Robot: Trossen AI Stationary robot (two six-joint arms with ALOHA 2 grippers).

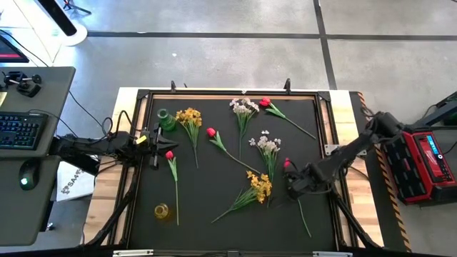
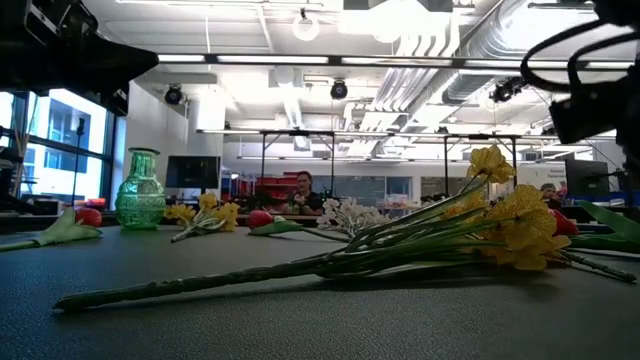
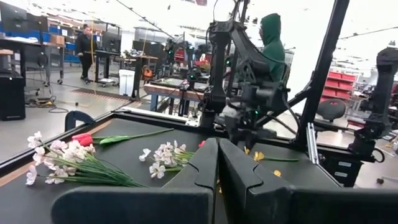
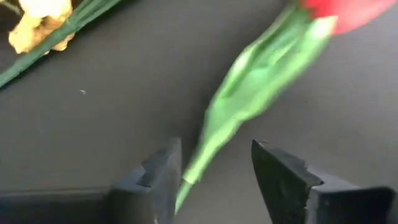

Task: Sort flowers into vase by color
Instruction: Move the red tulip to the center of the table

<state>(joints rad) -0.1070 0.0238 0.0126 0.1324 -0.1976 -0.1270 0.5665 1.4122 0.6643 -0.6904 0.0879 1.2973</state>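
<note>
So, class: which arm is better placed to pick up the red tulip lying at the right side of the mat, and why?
The right arm. Its hand is open with that tulip's stem between the fingers. The left hand is shut, at the mat's far left edge.

From table height I see a yellow blossom spray (image 2: 505, 215) lying across the dark mat (image 2: 300, 320), stem toward me. Behind stand a green glass vase (image 2: 140, 190), red tulips (image 2: 88, 216), another yellow spray (image 2: 205, 213) and whitish blossoms (image 2: 345, 213).
</note>
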